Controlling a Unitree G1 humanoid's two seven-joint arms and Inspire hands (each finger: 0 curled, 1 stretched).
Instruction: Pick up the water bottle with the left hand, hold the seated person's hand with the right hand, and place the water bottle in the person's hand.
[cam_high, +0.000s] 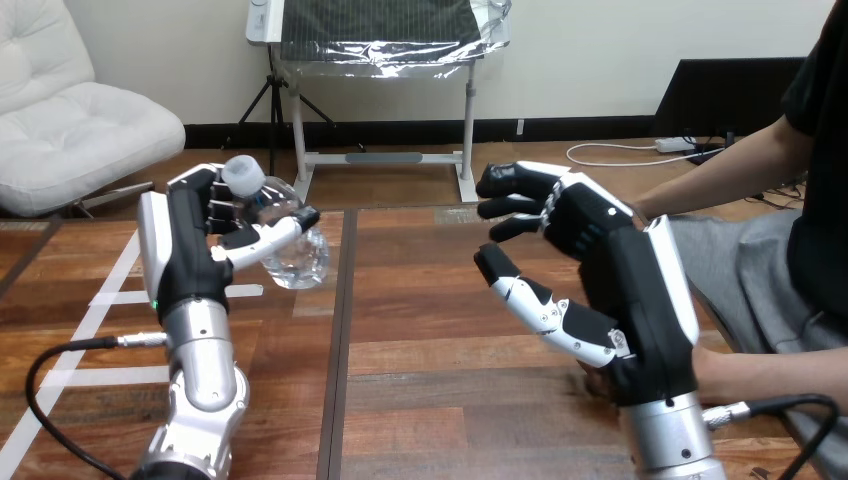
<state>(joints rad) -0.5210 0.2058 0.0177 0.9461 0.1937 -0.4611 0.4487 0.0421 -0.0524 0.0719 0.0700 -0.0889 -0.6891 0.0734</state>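
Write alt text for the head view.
The robot's left hand grips a clear water bottle at the wooden table's left. Its right hand is open at the right, in front of the person's hand, which it mostly hides.

Likely a robotics lab: white tape marks (110, 297) on wooden table (420, 330).

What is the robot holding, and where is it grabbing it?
The left hand holds the water bottle, fingers and thumb curled round its upper part below the cap. The right hand is open, holding nothing.
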